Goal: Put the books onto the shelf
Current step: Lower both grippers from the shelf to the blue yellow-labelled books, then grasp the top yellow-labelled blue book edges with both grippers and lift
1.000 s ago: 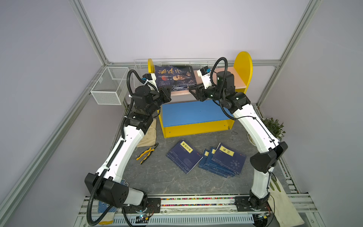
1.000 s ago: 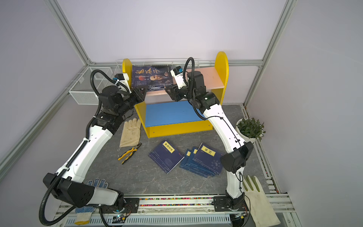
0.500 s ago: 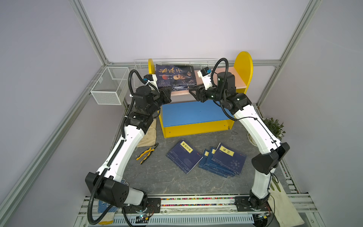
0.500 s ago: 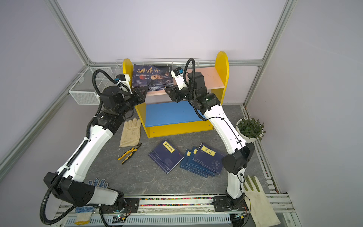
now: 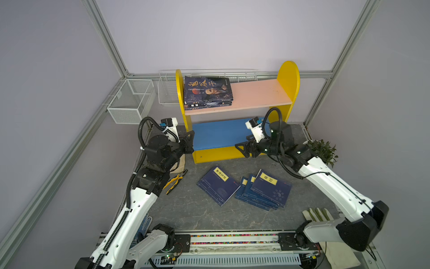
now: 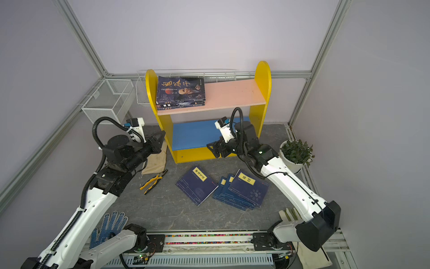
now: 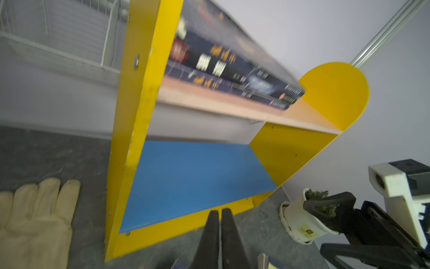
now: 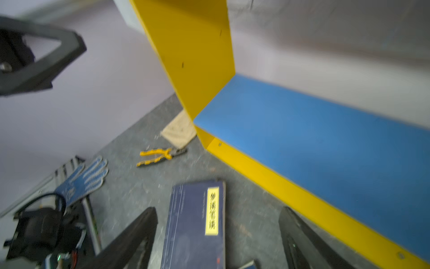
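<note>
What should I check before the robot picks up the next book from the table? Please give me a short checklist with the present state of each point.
1. The right gripper is open and empty: ok.
2. The left gripper is open for a grasp: not ok, its fingers are nearly together and hold nothing.
3. The dark books lie flat on the pink board: ok.
4. The blue board has room for books: ok.
5. The single navy book is separate from the navy pile: cannot tell, their corners are very close.
6. The pliers lie apart from that book: ok.
</note>
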`<state>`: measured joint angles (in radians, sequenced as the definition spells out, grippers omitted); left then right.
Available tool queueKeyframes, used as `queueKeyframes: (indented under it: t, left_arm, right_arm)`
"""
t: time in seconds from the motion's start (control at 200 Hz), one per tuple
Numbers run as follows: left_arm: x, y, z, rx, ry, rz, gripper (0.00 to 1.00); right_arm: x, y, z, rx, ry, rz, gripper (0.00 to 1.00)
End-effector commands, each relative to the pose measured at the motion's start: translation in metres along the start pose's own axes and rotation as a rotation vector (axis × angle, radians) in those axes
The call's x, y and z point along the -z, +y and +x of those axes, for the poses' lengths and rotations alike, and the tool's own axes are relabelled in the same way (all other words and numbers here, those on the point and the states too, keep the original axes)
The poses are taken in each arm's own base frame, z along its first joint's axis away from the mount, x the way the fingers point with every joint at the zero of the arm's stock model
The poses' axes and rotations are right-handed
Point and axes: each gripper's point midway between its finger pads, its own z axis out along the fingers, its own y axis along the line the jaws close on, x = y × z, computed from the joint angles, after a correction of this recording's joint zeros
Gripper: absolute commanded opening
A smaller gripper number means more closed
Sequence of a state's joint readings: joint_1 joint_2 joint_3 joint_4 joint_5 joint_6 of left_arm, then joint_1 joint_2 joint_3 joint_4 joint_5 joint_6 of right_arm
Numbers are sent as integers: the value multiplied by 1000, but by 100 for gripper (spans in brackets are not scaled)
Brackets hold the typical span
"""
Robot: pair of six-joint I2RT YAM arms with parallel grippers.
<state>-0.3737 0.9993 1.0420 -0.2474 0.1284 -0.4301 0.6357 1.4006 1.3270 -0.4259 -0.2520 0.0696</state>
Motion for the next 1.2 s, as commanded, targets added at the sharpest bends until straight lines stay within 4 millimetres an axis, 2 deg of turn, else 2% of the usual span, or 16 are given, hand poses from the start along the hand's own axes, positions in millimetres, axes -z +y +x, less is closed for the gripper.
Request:
queueKeyframes:
  t: [0.0, 0.07, 0.145, 0.21, 0.29, 0.365, 0.545, 0.68, 0.85, 1.025, 1.14, 1.195]
  left_arm:
    - [-19, 45, 91, 4, 263, -111, 25]
    - [-28, 58, 124, 19, 352, -125, 46]
    - [-36, 66, 151, 29, 418, -129, 60]
    - [-40, 72, 171, 21, 470, -141, 68]
    - [-44, 74, 194, -24, 548, -158, 71]
    - [-46, 71, 215, -76, 615, -157, 72]
    - [-49, 80, 248, -89, 728, -199, 71]
    - [-49, 91, 270, -79, 806, -239, 69]
    - [-50, 94, 286, -70, 854, -224, 63]
    - [-44, 91, 297, -56, 912, -202, 59]
    - [-43, 84, 298, -28, 924, -171, 59]
    - [-44, 79, 299, -17, 926, -146, 59]
  right_arm:
    - [-34, 20, 112, 2, 354, -95, 87]
    - [-44, 21, 150, -8, 475, -109, 88]
    - [-50, 22, 181, -41, 576, -127, 89]
    - [-54, 24, 202, -75, 646, -154, 89]
    - [-56, 22, 228, -116, 734, -160, 90]
    - [-59, 17, 245, -132, 786, -138, 90]
    - [-70, 13, 263, -179, 825, -172, 91]
    - [-89, 10, 251, -229, 763, -198, 89]
    - [-108, -6, 211, -251, 663, -187, 84]
    - [-119, -16, 157, -326, 546, -242, 63]
    - [-123, -14, 133, -357, 489, -299, 49]
    - [-124, -10, 126, -360, 478, -328, 46]
